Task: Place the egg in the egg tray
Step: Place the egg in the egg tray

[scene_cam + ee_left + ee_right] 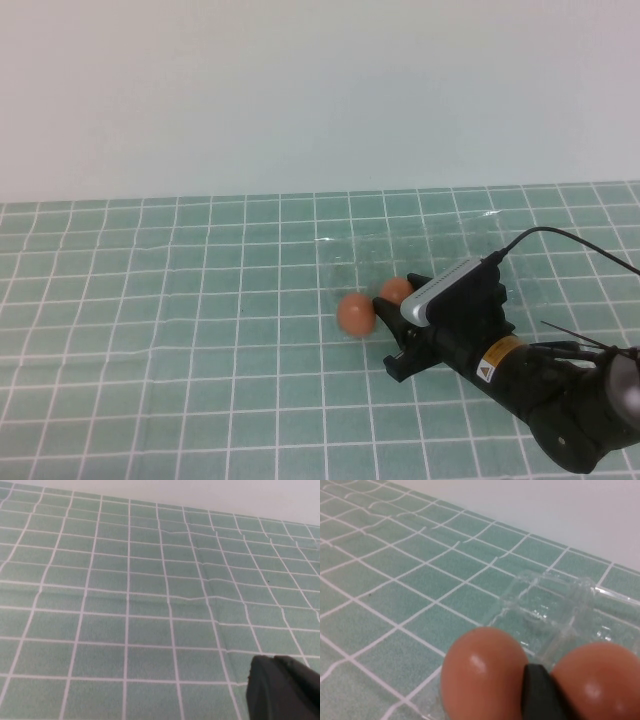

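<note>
1. The egg (355, 313) sits on the green tiled cloth (180, 300) near the middle of the table, and in the right wrist view it fills the foreground (482, 672).
2. A second egg (397, 291) lies just beside it at about 2 o'clock. Up close the two are almost touching (597, 680).
3. The egg tray (450, 245), clear and hard to make out, spreads off toward 1 o'clock of the egg. Its shallow cups show right behind both eggs (555, 605). I cannot tell whether either egg sits in a cup or only at the tray's near edge.
4. The right gripper (388, 333) comes in low from 4 o'clock with its jaws around the second egg. One dark fingertip (540, 695) pokes in between the two eggs.
5. The right arm's black body and cable (570, 240) run off toward 4 o'clock, to the table's near right corner.
6. The left gripper (282, 687) shows only as a dark edge over bare tiles, and it is closed.
</note>
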Controlling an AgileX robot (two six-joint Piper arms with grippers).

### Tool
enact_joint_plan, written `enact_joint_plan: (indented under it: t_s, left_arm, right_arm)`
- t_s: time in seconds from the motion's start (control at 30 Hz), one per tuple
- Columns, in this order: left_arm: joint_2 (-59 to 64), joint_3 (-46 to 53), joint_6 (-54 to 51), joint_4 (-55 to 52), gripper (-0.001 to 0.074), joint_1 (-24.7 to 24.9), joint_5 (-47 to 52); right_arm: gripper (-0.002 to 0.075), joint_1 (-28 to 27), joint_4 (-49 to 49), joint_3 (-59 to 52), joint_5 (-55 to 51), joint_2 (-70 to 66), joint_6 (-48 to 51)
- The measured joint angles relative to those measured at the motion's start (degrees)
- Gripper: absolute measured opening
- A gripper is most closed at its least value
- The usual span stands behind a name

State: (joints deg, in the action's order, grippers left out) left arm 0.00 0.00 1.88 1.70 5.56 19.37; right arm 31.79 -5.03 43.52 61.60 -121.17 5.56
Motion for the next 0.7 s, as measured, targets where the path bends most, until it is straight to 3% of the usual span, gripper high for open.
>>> enact_joint_plan:
  t_s: [0.7]
  left_arm:
    - [0.00,0.00,0.00,0.00,-0.0001,0.00,0.00]
  right_arm:
    - [0.0446,0.00,0.22,0.00,-0.91,0.00,-1.64]
